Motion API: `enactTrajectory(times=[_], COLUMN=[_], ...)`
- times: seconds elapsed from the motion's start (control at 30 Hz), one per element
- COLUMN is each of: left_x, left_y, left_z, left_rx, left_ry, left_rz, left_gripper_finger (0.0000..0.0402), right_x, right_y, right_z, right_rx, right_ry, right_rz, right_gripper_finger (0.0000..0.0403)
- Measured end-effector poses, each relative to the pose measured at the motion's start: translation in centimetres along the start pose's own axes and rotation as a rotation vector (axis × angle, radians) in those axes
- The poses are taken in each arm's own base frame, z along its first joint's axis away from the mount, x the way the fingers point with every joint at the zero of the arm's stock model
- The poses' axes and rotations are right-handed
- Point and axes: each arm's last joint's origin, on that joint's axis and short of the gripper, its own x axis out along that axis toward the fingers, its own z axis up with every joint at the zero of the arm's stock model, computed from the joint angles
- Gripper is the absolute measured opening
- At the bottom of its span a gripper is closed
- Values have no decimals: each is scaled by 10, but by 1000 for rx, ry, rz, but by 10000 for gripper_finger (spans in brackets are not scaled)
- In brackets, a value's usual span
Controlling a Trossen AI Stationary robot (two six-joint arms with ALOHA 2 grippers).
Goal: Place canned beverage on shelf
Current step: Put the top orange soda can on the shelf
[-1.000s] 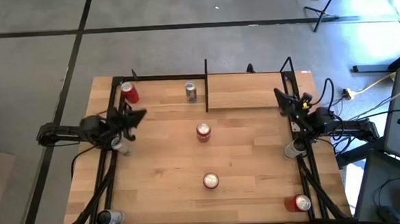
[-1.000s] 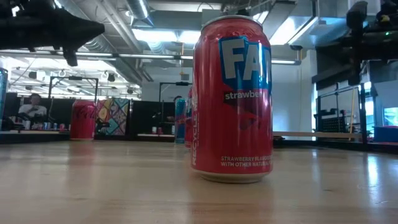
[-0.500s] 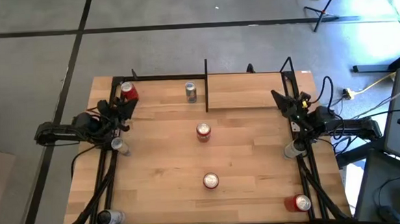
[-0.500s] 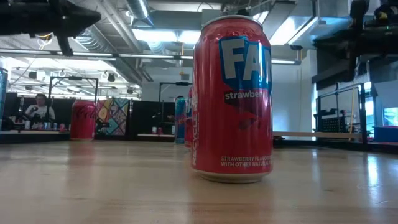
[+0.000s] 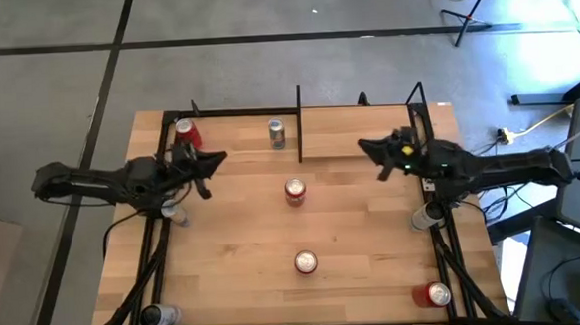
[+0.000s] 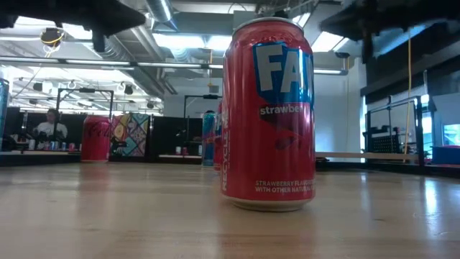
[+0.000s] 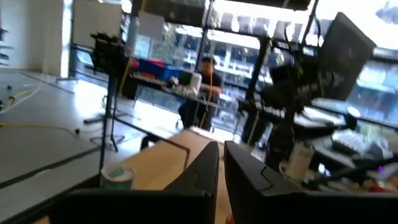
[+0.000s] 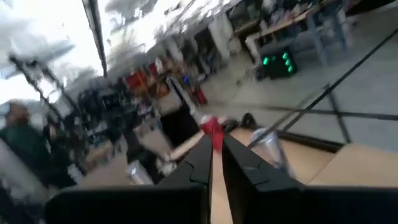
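Observation:
Several cans stand upright on the wooden table: a red one in the middle, another red one nearer the front, a silver one and a red one at the far edge. The low view shows the near red strawberry can close up. The shelf, a light-wood board in black rods, sits at the far right. My left gripper hovers shut over the table's left part. My right gripper hovers shut just in front of the shelf. Both point level toward the middle.
More cans stand at the table's borders: a red one near right, a dark one near left, and silver ones by the side rails. A black frame runs along the table's sides and far edge. A person sits in the room beyond.
Both arms have risen and stretched out from the side rails toward the table's middle, the left gripper going toward the right edge and the right gripper toward the left edge. Both have turned level and stayed shut. No can has moved.

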Motion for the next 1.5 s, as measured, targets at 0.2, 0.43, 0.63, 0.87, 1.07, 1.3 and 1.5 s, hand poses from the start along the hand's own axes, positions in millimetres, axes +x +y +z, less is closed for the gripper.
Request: enactTrajectory(times=[0.2,0.43,0.63,0.87,1.07,1.3,1.5], left_x=[14,24,27,27,27,27,27], left_y=[-6,-11,-13,-12,-13,-13,-13], left_z=[-13,-19,-24,-24,-25,-25,-25], left_rx=[17,18,28,31,29,28,30], left_ry=[71,70,102,109,117,118,117], left_rz=[-20,-14,-51,-51,-74,-76,-76], left_gripper_finger=[20,20,20,20,20,20,20], right_x=[41,83,106,126,127,139,171], right_y=[21,35,40,44,42,50,69], right_z=[6,-14,-31,-41,-43,-42,-42], right_rx=[-38,-103,-168,-246,-283,-272,-367], right_ry=[26,228,349,430,440,424,630], right_rz=[-67,11,68,53,17,116,126], right_gripper_finger=[26,87,217,345,385,376,360])
